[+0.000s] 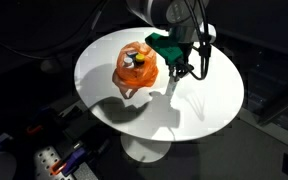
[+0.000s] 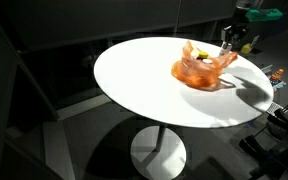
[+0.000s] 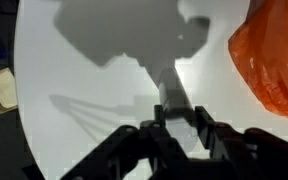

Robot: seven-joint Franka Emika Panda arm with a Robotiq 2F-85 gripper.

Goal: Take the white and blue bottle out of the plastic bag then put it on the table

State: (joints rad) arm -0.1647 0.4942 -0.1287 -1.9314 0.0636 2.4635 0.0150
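Bottle [image 1: 135, 59] sits in orange bag [image 1: 134, 74], just beside the gripper holding a white object

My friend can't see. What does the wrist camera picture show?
The robot's dark claw pokes in from the bottom over a round white table. A crinkly orange plastic bag sits at the right edge, and a big grey shadow falls across the tabletop.

The plastic bag [image 1: 137, 72] is translucent orange, with yellow and white showing inside; the table [image 1: 199, 105] is plain white, the gripper [image 1: 182, 72] black under a green mount [image 1: 164, 44].
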